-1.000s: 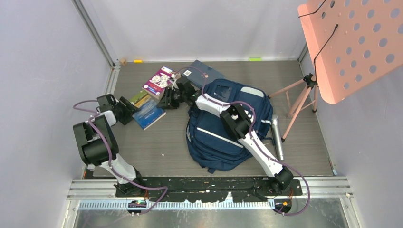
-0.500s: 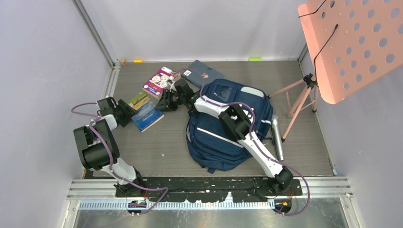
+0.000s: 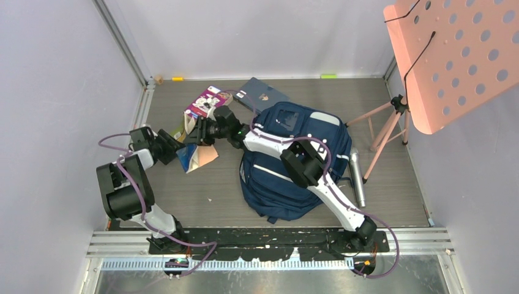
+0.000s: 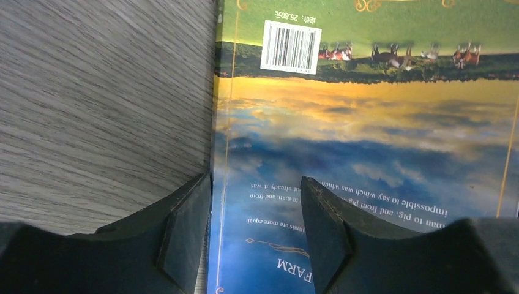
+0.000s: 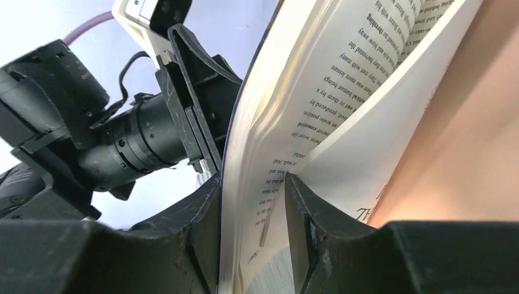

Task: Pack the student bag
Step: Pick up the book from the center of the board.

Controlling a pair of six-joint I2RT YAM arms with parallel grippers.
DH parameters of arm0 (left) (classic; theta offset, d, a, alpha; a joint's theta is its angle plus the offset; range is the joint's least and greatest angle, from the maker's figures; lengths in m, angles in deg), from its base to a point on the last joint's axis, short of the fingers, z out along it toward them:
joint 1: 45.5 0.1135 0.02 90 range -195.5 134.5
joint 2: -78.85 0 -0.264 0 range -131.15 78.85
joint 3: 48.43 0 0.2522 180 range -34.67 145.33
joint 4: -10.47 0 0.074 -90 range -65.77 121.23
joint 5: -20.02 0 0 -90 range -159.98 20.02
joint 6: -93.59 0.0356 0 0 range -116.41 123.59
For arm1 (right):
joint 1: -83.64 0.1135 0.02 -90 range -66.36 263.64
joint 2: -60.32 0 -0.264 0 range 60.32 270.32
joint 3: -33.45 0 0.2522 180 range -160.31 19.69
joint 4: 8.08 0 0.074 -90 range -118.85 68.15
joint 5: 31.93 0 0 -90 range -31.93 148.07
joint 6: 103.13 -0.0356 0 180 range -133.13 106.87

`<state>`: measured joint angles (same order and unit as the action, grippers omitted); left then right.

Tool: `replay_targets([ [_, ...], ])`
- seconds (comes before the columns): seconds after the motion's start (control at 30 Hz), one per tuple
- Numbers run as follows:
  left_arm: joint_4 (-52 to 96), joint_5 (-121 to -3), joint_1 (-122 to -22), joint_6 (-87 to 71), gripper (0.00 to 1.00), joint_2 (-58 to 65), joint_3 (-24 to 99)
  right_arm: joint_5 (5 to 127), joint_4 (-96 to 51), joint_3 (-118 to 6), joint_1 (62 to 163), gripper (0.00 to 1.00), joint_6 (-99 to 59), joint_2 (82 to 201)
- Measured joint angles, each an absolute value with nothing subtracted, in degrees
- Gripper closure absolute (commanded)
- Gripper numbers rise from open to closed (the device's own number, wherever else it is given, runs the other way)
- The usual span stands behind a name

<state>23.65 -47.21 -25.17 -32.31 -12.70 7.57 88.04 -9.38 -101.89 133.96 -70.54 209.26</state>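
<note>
At table (image 3: 183,196) centre sits the student bag (image 3: 266,184). At its 9 o'clock your right end effector (image 5: 251,205) clamps the book's (image 3: 203,158) pages. Left end effector (image 4: 254,190) sits half-open at the cover, holding nothing. Pickup step; next, set it back down at 9 o'clock.

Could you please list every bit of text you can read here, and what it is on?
"FARM": book cover, upside down.
"impossible to say which was": same cover.
Digits by barcode: "25.80".
Print on book pages: too skewed.
Title on purple book: too small.
</note>
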Motion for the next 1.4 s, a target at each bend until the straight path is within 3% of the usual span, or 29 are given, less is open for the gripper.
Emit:
replay_targets([
  [0.13,23.65,-46.86,-25.17,-32.31,0.43,-12.67,7.50,84.18,-16.55,-101.91,134.97,0.61,-65.66,207.03],
  [0.37,26.05,-45.90,-26.11,-32.20,0.43,-11.58,7.09,75.85,-25.44,-97.82,134.97,0.59,-59.46,204.19],
  [0.4,26.66,-45.75,-26.37,-32.18,0.43,-11.38,7.06,75.02,-26.03,-97.12,134.92,0.63,-58.82,203.84],
  [0.47,27.21,-45.33,-26.43,-32.20,0.41,-11.34,7.06,74.58,-26.21,-96.51,134.86,0.88,-58.19,203.32],
  [0.53,27.43,-45.03,-26.43,-32.16,0.37,-11.23,7.06,74.58,-25.81,-95.72,134.84,0.98,-57.71,202.75],
  [0.67,30.38,-44.00,-26.78,-31.70,0.24,-9.64,7.06,74.17,-24.00,-90.80,134.77,0.99,-57.53,200.65],
  [0.83,36.00,-40.87,-27.90,-31.35,0.18,-3.49,7.39,73.49,-21.22,-80.29,134.51,0.99,-56.90,193.55],
  [1.2,35.82,-26.73,-29.47,-32.73,0.15,7.26,16.92,65.88,-13.59,-58.28,130.57,1.00,-54.10,158.23],
  [1.4,28.61,-18.36,-38.52,-39.98,0.14,6.43,19.30,60.72,-7.87,-50.08,128.87,1.00,-52.57,140.59],
])
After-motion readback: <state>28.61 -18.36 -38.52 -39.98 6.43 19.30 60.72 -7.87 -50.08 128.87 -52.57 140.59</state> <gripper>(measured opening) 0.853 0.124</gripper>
